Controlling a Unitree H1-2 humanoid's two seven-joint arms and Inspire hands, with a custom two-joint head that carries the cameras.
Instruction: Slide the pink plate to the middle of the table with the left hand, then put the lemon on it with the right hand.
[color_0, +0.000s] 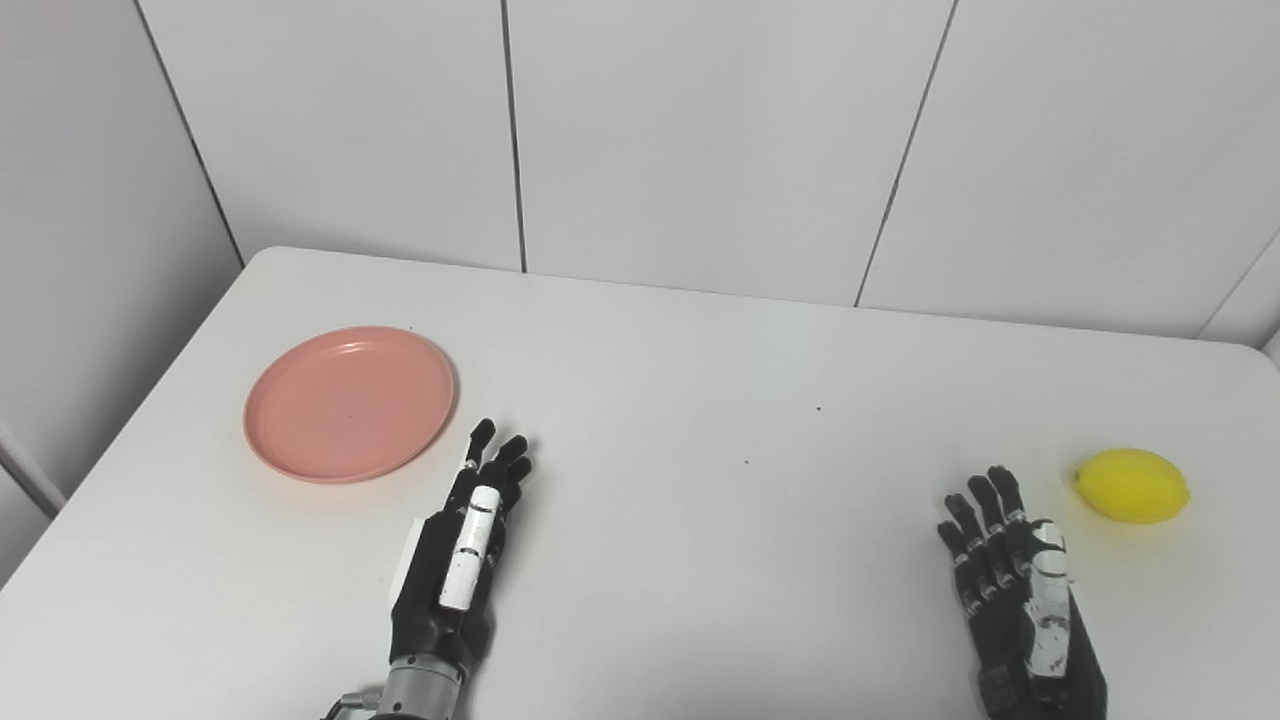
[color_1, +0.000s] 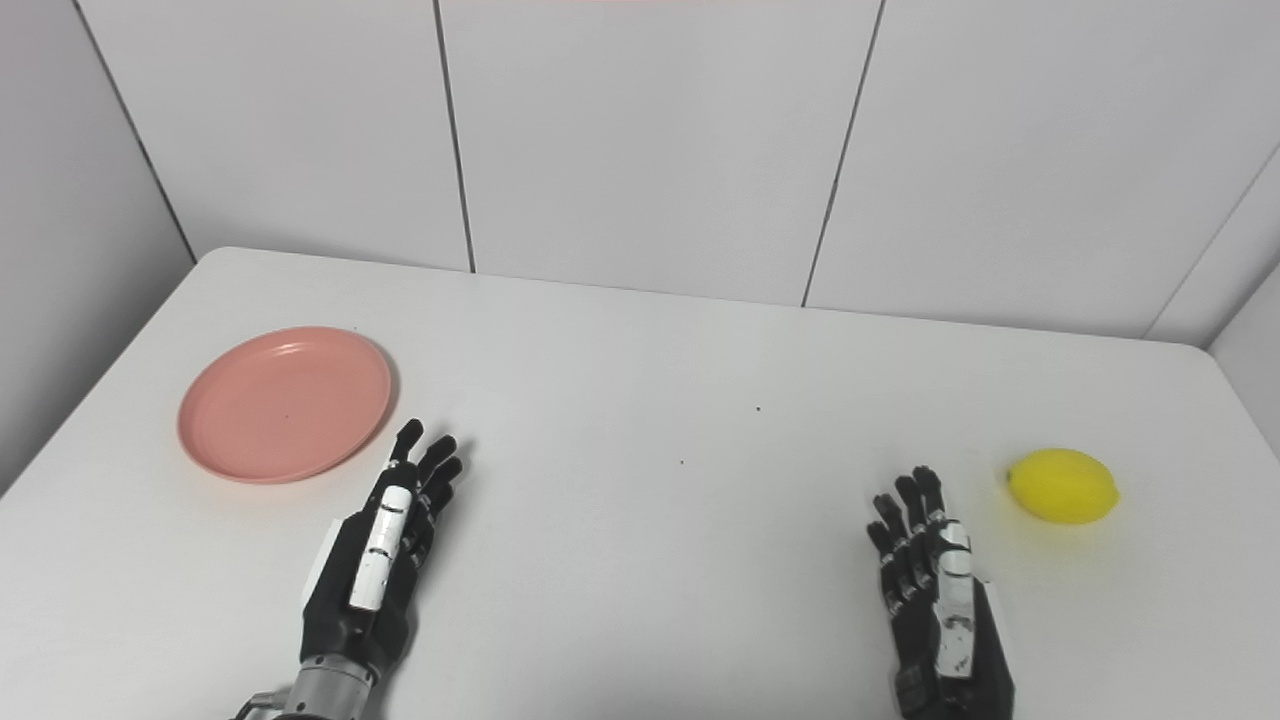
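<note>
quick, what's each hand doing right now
Left hand: open, holding nothing, beside the pink plate.
Right hand: open, holding nothing, near the lemon.

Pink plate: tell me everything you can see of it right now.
The pink plate is round and shallow with a low raised rim, smooth and matte, plastic by the look of it. It is empty and lies flat, right way up, on the white table, on its left side toward the far edge. Nothing touches it; the left hand lies open just right of it and nearer the robot, apart from the rim.
</note>
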